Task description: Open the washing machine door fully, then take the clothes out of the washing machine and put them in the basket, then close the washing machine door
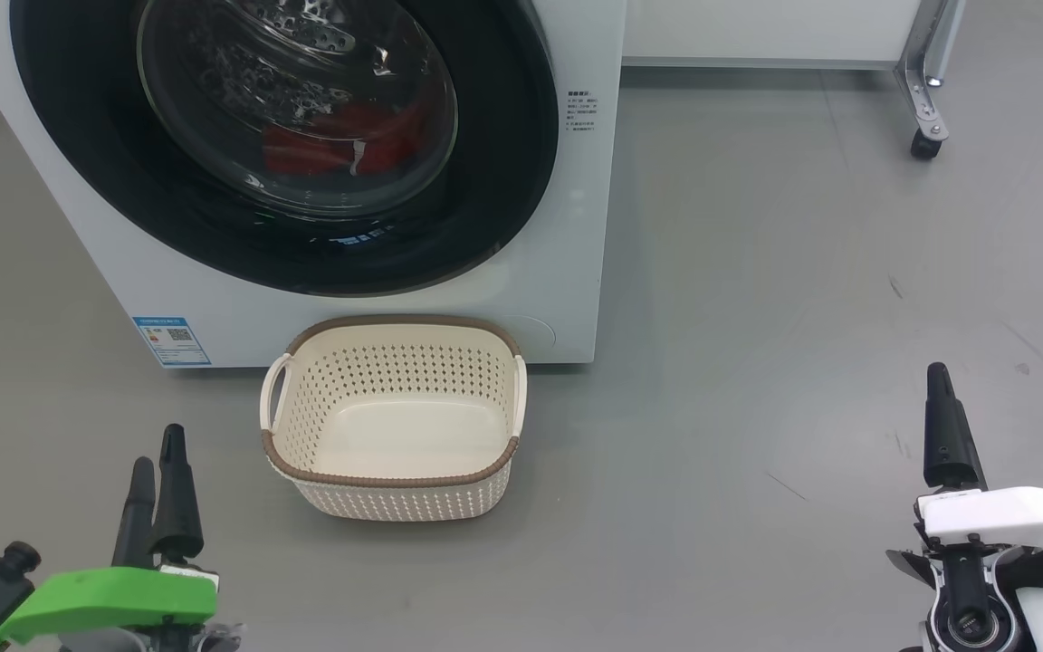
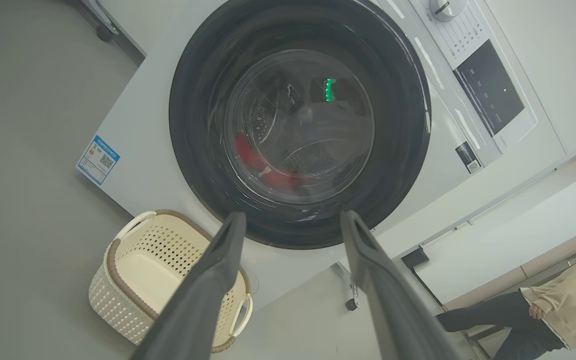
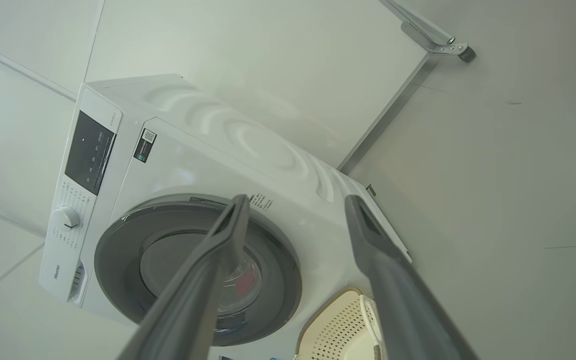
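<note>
At the near left, the left claw (image 1: 157, 448) is held well above the floor, holding nothing. Its fingers are spread in the left wrist view and aimed at the washing machine (image 1: 567, 272), probably waiting to reach for the door. The machine stands at the far left and centre, with its front turned toward the robot. The washing machine door (image 1: 521, 181) is shut flat against that front and faces the near side, so opening it is not yet begun. Being round, it has no long axis. Behind its glass the clothes (image 1: 340, 136) lie in the bottom of the drum, a red heap running roughly left to right. The basket (image 1: 395, 323) sits on the floor just before the machine, below the door, mouth up and long side parallel to the front, likely so the clothes have only a short way to travel. At the near right, the right claw (image 3: 297, 200) is also spread and empty, well apart from everything.
</note>
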